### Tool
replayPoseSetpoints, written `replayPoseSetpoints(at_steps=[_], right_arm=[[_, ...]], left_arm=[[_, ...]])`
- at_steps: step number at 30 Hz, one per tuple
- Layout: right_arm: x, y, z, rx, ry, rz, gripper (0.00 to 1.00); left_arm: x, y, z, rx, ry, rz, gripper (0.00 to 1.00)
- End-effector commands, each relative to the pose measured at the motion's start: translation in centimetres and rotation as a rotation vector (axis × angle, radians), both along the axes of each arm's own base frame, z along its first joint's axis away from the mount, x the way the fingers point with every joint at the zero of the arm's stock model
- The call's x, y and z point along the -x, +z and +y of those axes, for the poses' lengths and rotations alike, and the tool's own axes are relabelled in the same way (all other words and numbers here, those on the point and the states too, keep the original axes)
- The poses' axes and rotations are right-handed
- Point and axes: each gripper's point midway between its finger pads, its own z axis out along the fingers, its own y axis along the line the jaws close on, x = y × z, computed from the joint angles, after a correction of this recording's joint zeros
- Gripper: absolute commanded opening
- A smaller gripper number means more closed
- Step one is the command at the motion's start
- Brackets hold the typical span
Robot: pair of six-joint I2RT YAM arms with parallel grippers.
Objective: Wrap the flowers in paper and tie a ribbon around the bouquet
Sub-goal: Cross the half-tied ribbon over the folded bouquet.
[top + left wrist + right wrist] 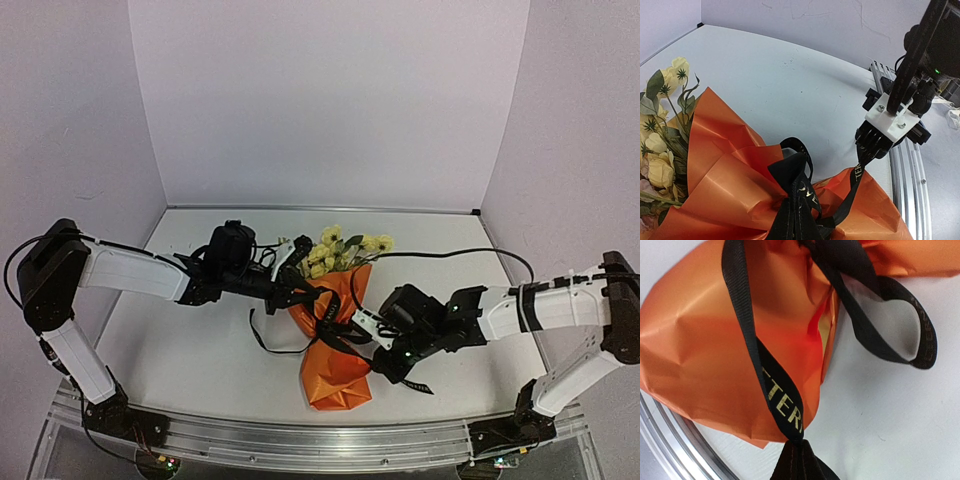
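From the top view, the bouquet (pixel 335 350) lies mid-table (pixel 200 360), with the flowers (pixel 340 250) at the far end and the orange cone's tail toward the near edge. You are on the tying step: the black ribbon (pixel 330 312) already circles the waist. Your left gripper (pixel 300 292) sits at the left side of that cinch and your right gripper (pixel 372 335) just right of it. In the left wrist view, the knot sits bunched on the orange paper (pixel 725 170). The ribbon runs down to your left fingers, which show at the bottom of the frame. That gripper is closed, and I judge it has the strand. The same view shows the right gripper clamped on a taut lettered strand. In the right wrist view, that strand runs straight into the closed fingers (pixel 800 465), while a slack loop (pixel 920 335) hangs beside the paper, away from the rail (pixel 670 435). Next, draw both ends apart evenly and low, so the knot tightens without dragging or tearing the cone.
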Motion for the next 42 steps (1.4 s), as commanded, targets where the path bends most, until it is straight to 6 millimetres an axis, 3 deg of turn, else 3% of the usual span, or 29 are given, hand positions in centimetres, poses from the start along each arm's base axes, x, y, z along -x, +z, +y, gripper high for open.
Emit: replayPoseSetpoints(at_steps=[1, 14, 24, 28, 32, 38, 42], right_arm=[[0.5, -0.1, -1.4, 0.032, -0.037, -0.025, 0.0], [1.4, -1.6, -5.0, 0.11, -0.078, -0.047, 0.0], [0.8, -2.5, -8.0, 0.201, -0.121, -0.123, 0.0], [0.5, -2.4, -7.7, 0.179, -0.124, -0.14, 0.02], [-0.1, -1.0, -5.6, 0.124, -0.113, -0.141, 0.18], [-1.9, 2.0, -2.7, -0.009, -0.098, -0.236, 0.61], [-3.1, 3.2, -0.2, -0.062, -0.062, -0.246, 0.73]], left_arm=[[-0.1, 2.2, 0.2, 0.055, -0.009, -0.044, 0.0], [-0.3, 2.4, 0.5, 0.057, 0.0, -0.047, 0.0], [-0.5, 2.7, 0.7, 0.063, 0.006, -0.049, 0.0], [0.0, 3.0, 0.6, 0.077, -0.025, -0.048, 0.0], [0.5, 3.3, 0.4, 0.094, -0.06, -0.057, 0.0], [0.9, 3.7, 0.3, 0.1, -0.088, -0.065, 0.0], [0.9, 3.9, 0.2, 0.098, -0.092, -0.068, 0.0]])
